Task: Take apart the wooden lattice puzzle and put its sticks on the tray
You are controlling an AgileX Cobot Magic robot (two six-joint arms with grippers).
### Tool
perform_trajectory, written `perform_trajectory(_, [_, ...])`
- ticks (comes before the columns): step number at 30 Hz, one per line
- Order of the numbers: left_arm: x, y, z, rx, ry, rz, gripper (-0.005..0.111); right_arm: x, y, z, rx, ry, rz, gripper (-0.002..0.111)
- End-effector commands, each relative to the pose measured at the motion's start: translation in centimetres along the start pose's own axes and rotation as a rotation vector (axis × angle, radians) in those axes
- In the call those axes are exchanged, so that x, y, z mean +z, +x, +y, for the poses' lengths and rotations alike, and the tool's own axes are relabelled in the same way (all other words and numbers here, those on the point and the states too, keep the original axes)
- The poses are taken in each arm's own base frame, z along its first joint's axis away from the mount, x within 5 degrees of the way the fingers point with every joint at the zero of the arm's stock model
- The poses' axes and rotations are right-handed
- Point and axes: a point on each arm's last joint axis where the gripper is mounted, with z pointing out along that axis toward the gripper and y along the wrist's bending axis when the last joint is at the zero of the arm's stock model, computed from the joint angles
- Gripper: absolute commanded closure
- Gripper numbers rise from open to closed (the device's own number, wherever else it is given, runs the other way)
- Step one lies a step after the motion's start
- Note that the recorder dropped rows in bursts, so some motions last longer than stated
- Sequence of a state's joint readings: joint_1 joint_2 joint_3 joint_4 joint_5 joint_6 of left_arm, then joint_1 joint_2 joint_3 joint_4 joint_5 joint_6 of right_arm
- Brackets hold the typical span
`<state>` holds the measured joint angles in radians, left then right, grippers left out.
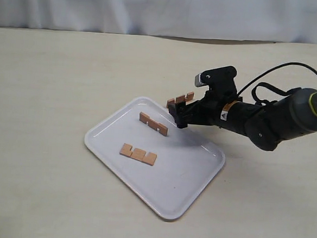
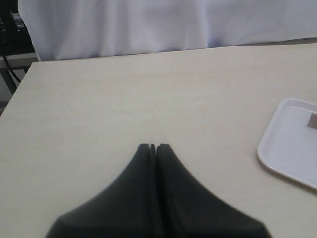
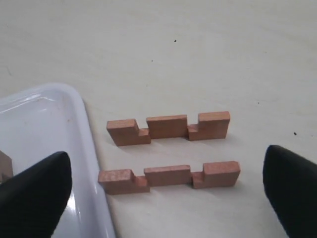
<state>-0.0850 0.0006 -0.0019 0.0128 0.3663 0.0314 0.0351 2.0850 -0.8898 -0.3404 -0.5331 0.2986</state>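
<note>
No assembled lattice puzzle shows; its sticks lie apart. Two notched reddish-brown sticks (image 1: pixel 153 124) (image 1: pixel 138 154) are on the white tray (image 1: pixel 187 170), one lying flat, the other standing on edge. Two more sticks (image 3: pixel 168 128) (image 3: pixel 169 177) stand on edge, parallel, on the table just outside the tray rim (image 3: pixel 91 148), seen in the exterior view as a pair of sticks (image 1: pixel 180 99). My right gripper (image 3: pixel 163 198) hangs open over the nearer stick, one finger (image 3: pixel 34 193) above the tray, the other (image 3: pixel 292 188) above the table. The left gripper (image 2: pixel 155 147) is shut on nothing, over bare table.
A white cloth backdrop (image 1: pixel 166 10) runs along the table's far edge. The right arm's black cable (image 1: pixel 276 70) loops above the table behind the arm. In the left wrist view the tray's corner (image 2: pixel 292 144) lies off to one side.
</note>
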Motion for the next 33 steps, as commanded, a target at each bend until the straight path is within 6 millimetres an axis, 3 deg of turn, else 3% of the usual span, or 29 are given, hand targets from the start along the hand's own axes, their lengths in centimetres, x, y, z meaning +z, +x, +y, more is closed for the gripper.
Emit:
perform_trajectory(1, [0.0, -0.1, 0.0, 0.002, 0.007, -0.012, 0.107, 0.8, 0.2, -0.1, -0.008, 0.002, 0.006, 0.011])
perform_trajectory(9, [0.0, -0.1, 0.0, 0.002, 0.007, -0.012, 0.107, 1.2, 0.5, -0.2, -0.01, 0.002, 0.016, 0.011])
perform_trajectory(11, [0.0, -0.1, 0.0, 0.002, 0.007, -0.012, 0.107, 1.2, 0.5, -0.2, -0.01, 0.001, 0.013, 0.019])
perform_trajectory(19, [0.0, -0.1, 0.0, 0.002, 0.007, -0.012, 0.107, 1.2, 0.5, -0.2, -0.01, 0.001, 0.013, 0.085])
perform_trajectory(20, [0.0, -0.1, 0.0, 0.002, 0.007, -0.012, 0.107, 1.2, 0.5, -0.2, -0.01, 0.001, 0.013, 0.098])
perform_trajectory(21, [0.0, -0.1, 0.0, 0.002, 0.007, -0.012, 0.107, 1.2, 0.5, -0.2, -0.01, 0.001, 0.013, 0.103])
perform_trajectory(24, [0.0, -0.1, 0.0, 0.002, 0.007, -0.012, 0.107, 1.2, 0.4, -0.2, -0.011, 0.001, 0.01, 0.104])
perform_trajectory(28, [0.0, -0.1, 0.0, 0.002, 0.007, -0.012, 0.107, -0.8, -1.8, 0.1, -0.042, 0.007, -0.015, 0.104])
perform_trajectory(30, [0.0, -0.1, 0.0, 0.002, 0.007, -0.012, 0.107, -3.1, -3.0, 1.1, -0.07, -0.054, -0.154, 0.104])
perform_trajectory(33, [0.0, -0.1, 0.0, 0.002, 0.007, -0.012, 0.107, -4.1, -3.2, 2.9, -0.123, -0.234, -0.223, 0.104])
